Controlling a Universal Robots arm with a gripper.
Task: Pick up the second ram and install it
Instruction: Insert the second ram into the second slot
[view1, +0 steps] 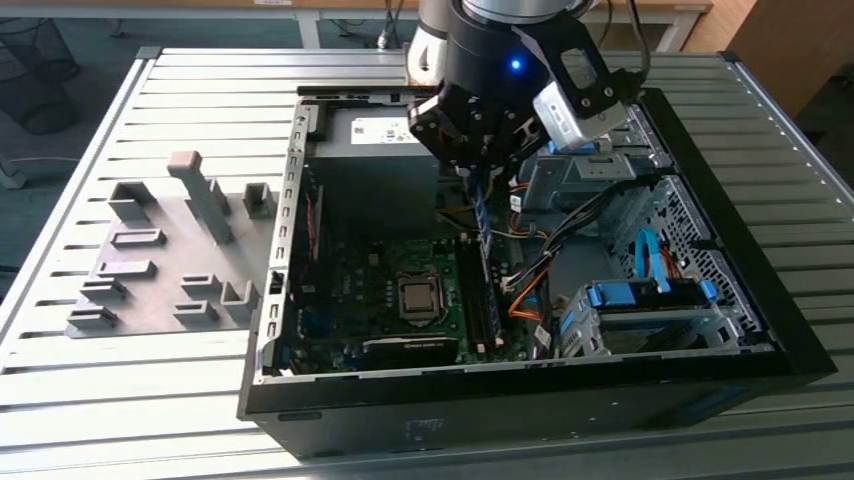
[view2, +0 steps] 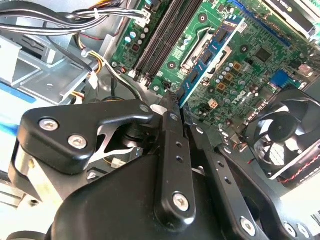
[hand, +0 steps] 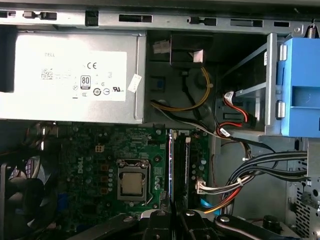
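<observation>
Install step in hand: black two-finger gripper (view2: 172, 97) clenched on the long, thin blue-green circuit-board RAM stick (view2: 210, 52), held edge-down above the black memory slots (hand: 180, 160) on the green motherboard (hand: 95, 165). Next move, by judgement: alignment over a free slot, then straight descent

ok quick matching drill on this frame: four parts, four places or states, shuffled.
Parts:
1. memory stick
2. grey holder blocks
3. fan
4. drive cage

Places or states:
a. on the table, outside the case
b. blue, fixed in the case at the exterior view's right
c. clamped in the hand
d. black, with blades

Pairs: 1-c, 2-a, 3-d, 4-b
</observation>
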